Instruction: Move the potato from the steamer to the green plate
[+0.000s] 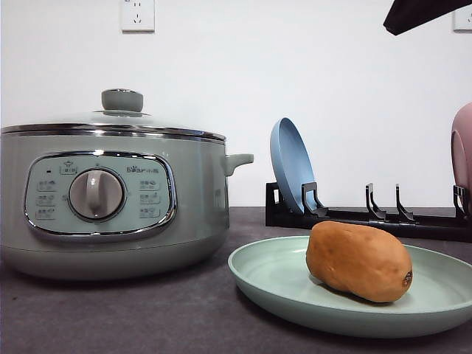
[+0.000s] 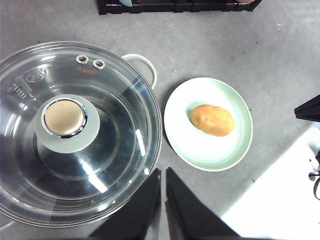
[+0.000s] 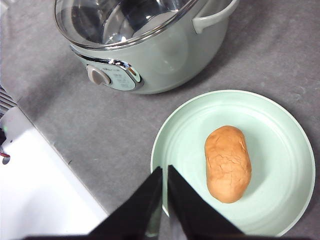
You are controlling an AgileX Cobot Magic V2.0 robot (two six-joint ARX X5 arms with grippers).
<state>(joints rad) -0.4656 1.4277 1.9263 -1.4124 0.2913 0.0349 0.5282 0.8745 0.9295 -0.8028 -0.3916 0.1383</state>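
Nearest, on the dark grey table, sits the shallow pale mint-green plate with the oval orange-brown potato lying on it. Left stands the round sage-green steamer, glass lid on. Left gripper and right gripper hang above, fingers together, empty.

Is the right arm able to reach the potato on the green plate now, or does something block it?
Probably yes. The potato lies alone and uncovered on the green plate. The right claw hangs above the plate's rim beside it, fingers together, so it must open first. The steamer stands off to one side.
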